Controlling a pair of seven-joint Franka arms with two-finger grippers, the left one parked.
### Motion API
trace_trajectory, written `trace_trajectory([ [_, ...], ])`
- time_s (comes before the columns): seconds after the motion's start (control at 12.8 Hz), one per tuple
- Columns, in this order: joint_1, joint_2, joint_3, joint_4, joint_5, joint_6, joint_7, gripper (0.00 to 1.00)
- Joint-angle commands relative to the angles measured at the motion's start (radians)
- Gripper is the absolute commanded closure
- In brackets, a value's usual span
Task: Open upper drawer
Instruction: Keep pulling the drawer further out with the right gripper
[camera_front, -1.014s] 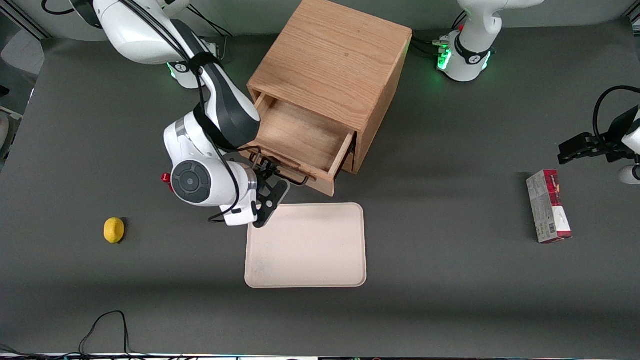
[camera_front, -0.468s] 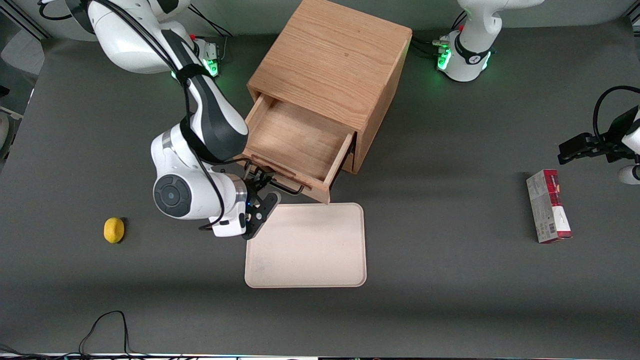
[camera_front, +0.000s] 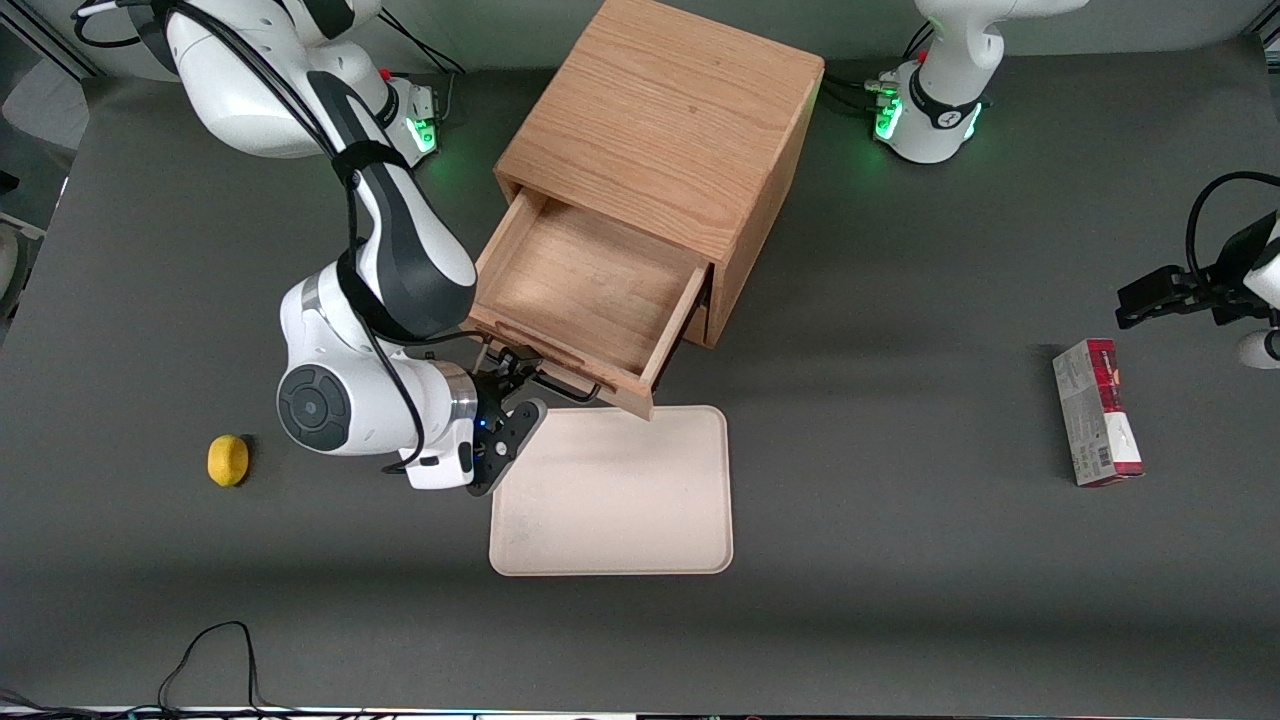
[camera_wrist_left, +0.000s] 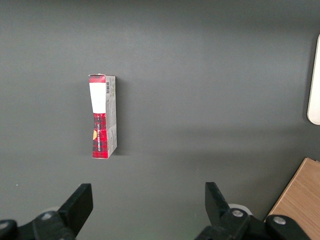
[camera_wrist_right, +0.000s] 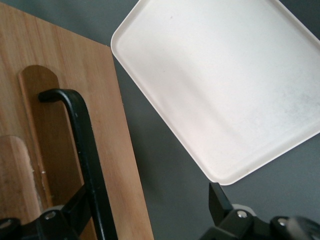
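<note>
The upper drawer (camera_front: 585, 300) stands out from the cabinet (camera_front: 665, 130) on the desk (camera_front: 900, 560). The gripper (camera_front: 512, 372) sits at its handle (camera_front: 560, 388), the tray (camera_front: 612, 492) nearer the camera.

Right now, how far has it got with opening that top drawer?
Mostly done: the upper drawer is pulled well out of the cabinet, its bare floor showing. In hand: the gripper is at the black handle, just above the cream tray. Left: pulling the drawer out further, then letting go and backing away.
</note>
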Motion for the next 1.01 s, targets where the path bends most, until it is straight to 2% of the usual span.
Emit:
trace_trajectory([
  [0.0, -0.029, 0.033, 0.007, 0.057, 0.027, -0.002, -0.033, 0.00],
  [0.94, -0.077, 0.068, 0.007, 0.105, 0.027, 0.042, -0.048, 0.00],
])
